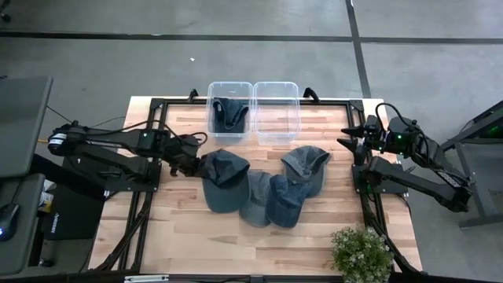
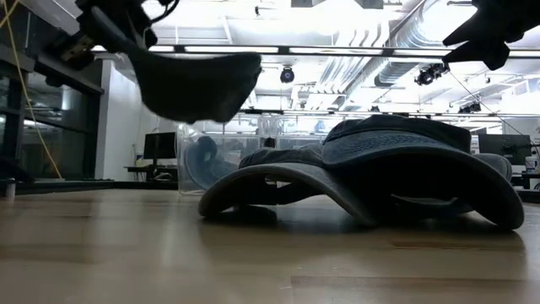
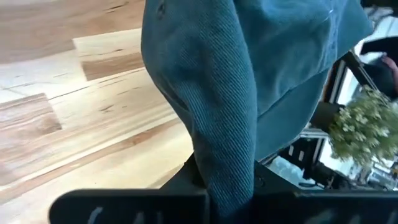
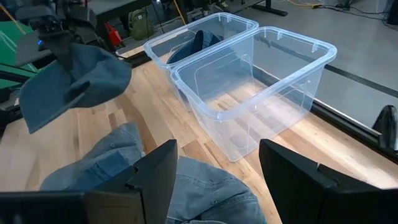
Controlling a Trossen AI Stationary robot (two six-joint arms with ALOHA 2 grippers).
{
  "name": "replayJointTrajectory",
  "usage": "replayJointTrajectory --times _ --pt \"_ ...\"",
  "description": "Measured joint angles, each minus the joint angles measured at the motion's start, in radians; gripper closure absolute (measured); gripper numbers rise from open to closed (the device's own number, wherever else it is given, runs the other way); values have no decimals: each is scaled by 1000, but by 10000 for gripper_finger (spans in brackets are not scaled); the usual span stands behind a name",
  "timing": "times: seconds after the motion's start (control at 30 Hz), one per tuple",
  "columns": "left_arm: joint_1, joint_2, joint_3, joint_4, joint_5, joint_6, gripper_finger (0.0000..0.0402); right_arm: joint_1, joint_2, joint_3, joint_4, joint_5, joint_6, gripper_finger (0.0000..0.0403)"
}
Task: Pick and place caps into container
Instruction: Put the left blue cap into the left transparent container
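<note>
We cannot see the left claw tips in its wrist view: the lifted cap drapes over them and runs off the frame's top edge. From above, the three caps on the worktop overlap, with the middle cap on top. In the low view, the bins behind the pile are blurred and partly hidden.

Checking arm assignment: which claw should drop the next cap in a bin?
Left. The left claw already holds a lifted cap near the bins; the right claw is open, empty, at the table edge.
</note>
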Motion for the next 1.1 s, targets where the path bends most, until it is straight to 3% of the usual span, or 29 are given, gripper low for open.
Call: replayJointTrajectory --times 0.23,0.47,0.67,1.1 --pt "5 0 46 -1 -31 49 398 0 0 0 0 2 36 180" --pt "101 0 84 0 23 174 398 0 0 0 0 14 81 180" --pt "260 0 119 -2 108 335 398 0 0 0 52 17 117 180" --pt "719 7 139 -16 449 718 398 0 53 0 284 150 191 181"
